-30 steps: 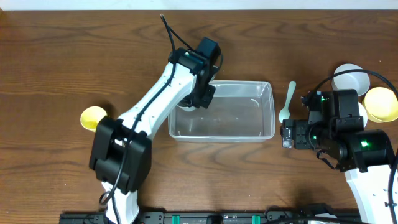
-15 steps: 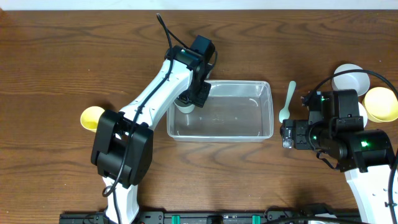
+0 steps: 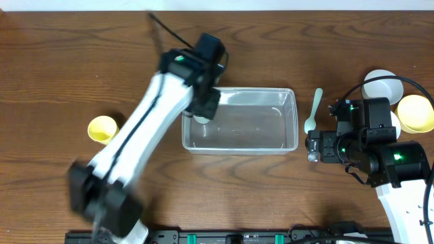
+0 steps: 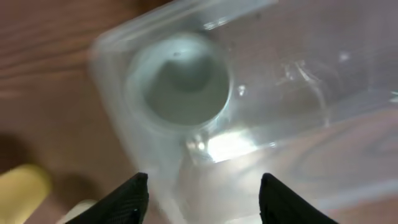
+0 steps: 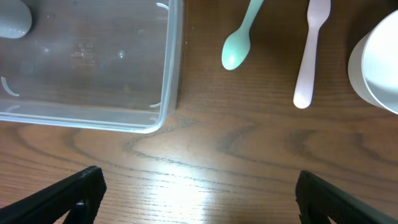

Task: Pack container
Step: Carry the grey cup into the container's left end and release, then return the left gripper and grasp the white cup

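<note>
The clear container (image 3: 264, 132) lies mid-table, with a small grey cup (image 3: 201, 118) standing inside its left end. That cup (image 4: 183, 81) shows from above in the left wrist view, in a corner of the container (image 4: 298, 93). My left gripper (image 3: 203, 108) hovers just over the cup; in its wrist view the left gripper (image 4: 202, 199) is open with nothing between its fingers. Right of the container (image 5: 168, 74), my right gripper (image 3: 313, 146) stands wide open over bare wood (image 5: 199, 199). The arm hides part of the cup from overhead.
A mint spoon (image 3: 314, 108) and a pale fork (image 5: 308, 56) lie right of the container. A white bowl (image 3: 378, 83) and a yellow bowl (image 3: 415, 112) sit at the far right. A yellow cup (image 3: 102, 127) stands on the left.
My left gripper has opened and let go of the grey cup inside the container's left end. The left arm is swinging back and to the left. The right arm has not moved.
</note>
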`<action>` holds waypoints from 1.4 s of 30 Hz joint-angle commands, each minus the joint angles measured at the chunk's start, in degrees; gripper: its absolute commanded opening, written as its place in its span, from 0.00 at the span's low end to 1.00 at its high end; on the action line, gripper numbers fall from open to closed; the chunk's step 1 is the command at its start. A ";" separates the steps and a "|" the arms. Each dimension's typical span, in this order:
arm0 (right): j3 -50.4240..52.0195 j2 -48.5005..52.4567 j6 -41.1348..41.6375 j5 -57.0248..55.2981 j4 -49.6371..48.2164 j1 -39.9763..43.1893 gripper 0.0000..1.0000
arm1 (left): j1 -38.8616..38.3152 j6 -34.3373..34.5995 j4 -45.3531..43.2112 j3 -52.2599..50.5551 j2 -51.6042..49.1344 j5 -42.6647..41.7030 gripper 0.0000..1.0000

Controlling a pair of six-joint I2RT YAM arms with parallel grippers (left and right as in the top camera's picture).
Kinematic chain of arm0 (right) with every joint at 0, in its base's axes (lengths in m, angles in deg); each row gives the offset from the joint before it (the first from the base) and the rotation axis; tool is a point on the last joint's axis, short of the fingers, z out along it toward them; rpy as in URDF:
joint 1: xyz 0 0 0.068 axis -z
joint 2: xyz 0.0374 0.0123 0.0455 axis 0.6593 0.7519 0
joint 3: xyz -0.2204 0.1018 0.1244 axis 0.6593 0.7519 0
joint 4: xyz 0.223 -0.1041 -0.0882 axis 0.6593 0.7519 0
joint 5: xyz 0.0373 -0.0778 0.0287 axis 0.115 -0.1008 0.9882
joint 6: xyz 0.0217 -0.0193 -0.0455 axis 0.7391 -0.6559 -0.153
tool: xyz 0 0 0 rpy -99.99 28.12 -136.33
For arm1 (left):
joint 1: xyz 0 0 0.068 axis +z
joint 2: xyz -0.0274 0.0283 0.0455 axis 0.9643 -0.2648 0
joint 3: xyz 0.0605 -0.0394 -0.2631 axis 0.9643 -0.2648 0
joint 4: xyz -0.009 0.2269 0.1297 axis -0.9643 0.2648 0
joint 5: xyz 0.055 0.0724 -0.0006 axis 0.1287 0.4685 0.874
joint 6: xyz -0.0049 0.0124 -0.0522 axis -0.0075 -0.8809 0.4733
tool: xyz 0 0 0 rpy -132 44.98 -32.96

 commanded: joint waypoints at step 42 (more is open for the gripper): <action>-0.98 0.00 -1.27 -0.94 0.70 0.31 0.99 | 30.08 14.93 -18.38 -44.87 11.72 -0.22 0.68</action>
